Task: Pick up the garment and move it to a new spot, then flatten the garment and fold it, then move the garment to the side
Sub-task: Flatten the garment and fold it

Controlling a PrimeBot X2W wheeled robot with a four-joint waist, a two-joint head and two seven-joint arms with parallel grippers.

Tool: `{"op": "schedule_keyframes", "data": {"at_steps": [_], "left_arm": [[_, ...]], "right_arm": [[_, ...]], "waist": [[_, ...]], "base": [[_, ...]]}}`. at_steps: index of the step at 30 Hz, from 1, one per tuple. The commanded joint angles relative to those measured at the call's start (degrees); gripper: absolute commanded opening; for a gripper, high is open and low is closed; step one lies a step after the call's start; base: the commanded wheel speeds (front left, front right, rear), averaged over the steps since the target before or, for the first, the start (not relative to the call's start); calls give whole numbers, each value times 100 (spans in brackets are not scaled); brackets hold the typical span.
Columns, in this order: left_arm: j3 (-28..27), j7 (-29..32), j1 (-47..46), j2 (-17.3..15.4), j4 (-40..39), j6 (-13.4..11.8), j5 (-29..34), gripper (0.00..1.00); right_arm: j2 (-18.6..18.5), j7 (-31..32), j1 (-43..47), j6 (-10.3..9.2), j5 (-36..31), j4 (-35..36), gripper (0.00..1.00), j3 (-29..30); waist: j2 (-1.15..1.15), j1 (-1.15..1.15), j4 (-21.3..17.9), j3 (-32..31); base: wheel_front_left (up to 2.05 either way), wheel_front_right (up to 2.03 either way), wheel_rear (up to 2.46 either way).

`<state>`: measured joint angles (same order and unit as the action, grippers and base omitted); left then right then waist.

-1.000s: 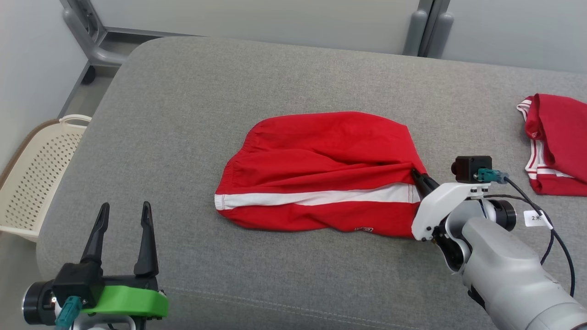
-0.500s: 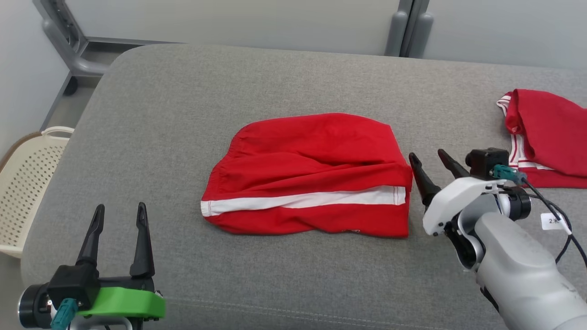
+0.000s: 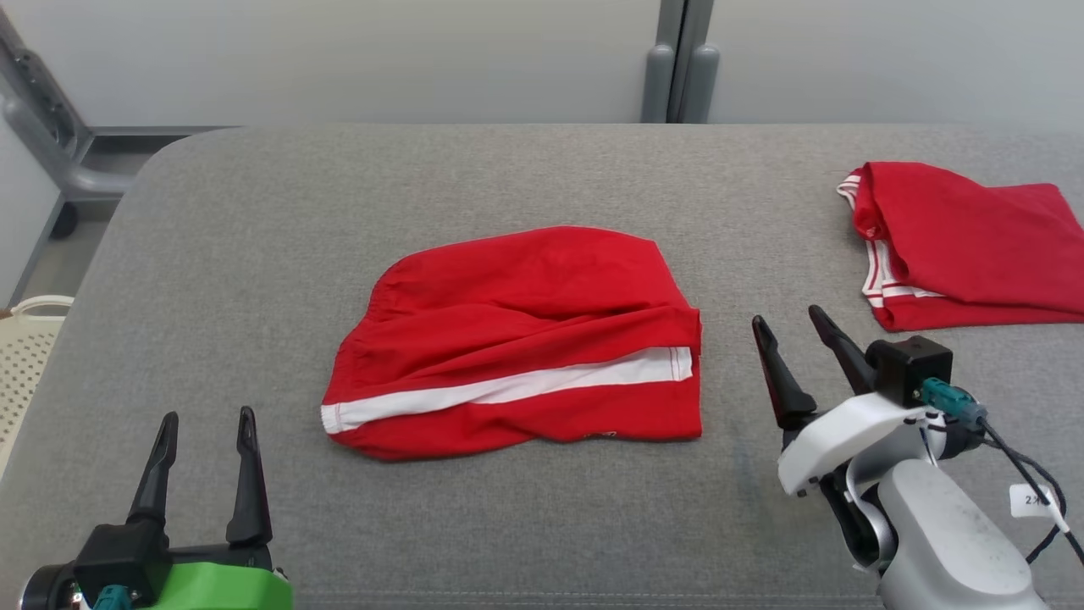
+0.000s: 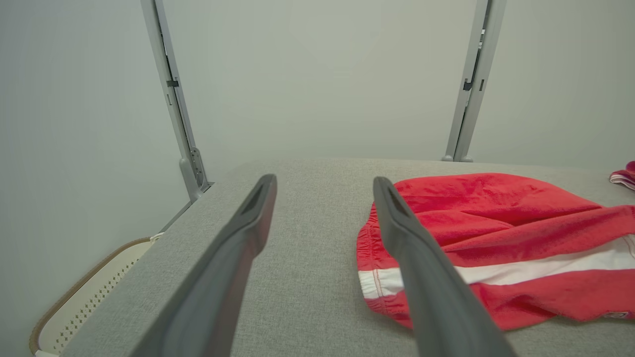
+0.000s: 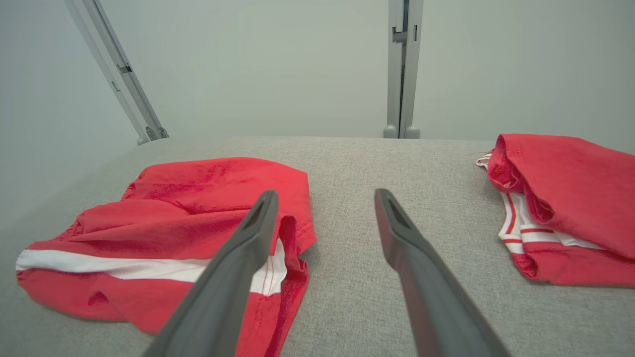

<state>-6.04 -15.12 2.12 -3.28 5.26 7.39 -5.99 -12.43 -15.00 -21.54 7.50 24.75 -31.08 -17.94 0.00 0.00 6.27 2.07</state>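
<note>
Nearest, lower left: left end effector [image 3: 207, 415], two long dark tapered fingers spread wide apart, released, nothing between them, hovering over bare fabric near the front edge of the tabletop [image 3: 339, 186]. Green plastic mount [image 3: 220, 586] under its fingers. In the left wrist view, the garment's gathered end sits just past its right finger, apart from it.

Lower right: right end effector [image 3: 786, 315], also fully spread, released, holding nothing. White moulded shell [image 3: 838, 428] and a small black camera block [image 3: 906, 366] on the wrist. Fingertips stand just beside the garment's right hem, a strip of grey showing between them; no contact.

Garment [image 3: 525, 339]: red shorts, lying at the middle of the tabletop, roughly flat with a rounded top edge. Soft matte woven cloth, several long diagonal creases, elastic-gathered waistband along the left end, a white stripe [image 3: 508, 388] running lengthwise, stitched hem at the right. Small logo on the lower edge, too small to read.

Tabletop: padded, grey coarse-weave upholstery, rounded corners, a stitched seam along the front.

Further right, well apart: second red garment [image 3: 965, 246], folded, with thin white trim at its left edge.

Left edge, below the tabletop: cream perforated plastic basket [image 3: 34, 302].

Back: pale plain wall with grey metal posts [image 3: 677, 76].
</note>
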Motion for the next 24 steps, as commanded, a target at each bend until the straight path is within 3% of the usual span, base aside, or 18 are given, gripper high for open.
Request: {"op": "schedule_keyframes", "data": {"at_steps": [1, 8, 17, 24], "left_arm": [[-67, -1, 124, -18, -39, 13, 12, 100], [-115, -1, 235, -19, -12, 13, 74, 100], [-36, -1, 364, -213, 288, -8, 334, 100], [112, -1, 497, -435, 319, 7, 90, 100]], "right_arm": [[77, -21, 202, -3, -131, 193, 100, 50], [196, -19, 712, -3, -529, 720, 100, 315], [301, -18, 1125, -2, -749, 1125, 100, 660], [260, -18, 1440, -3, -797, 1276, 100, 588]], "waist": [[0, 0, -256, -94], [0, 0, -568, -206], [0, 0, -648, -345], [0, 0, -620, -474]], "base": [[0, 0, 0], [0, 0, 0], [0, 0, 0], [0, 0, 0]]}}
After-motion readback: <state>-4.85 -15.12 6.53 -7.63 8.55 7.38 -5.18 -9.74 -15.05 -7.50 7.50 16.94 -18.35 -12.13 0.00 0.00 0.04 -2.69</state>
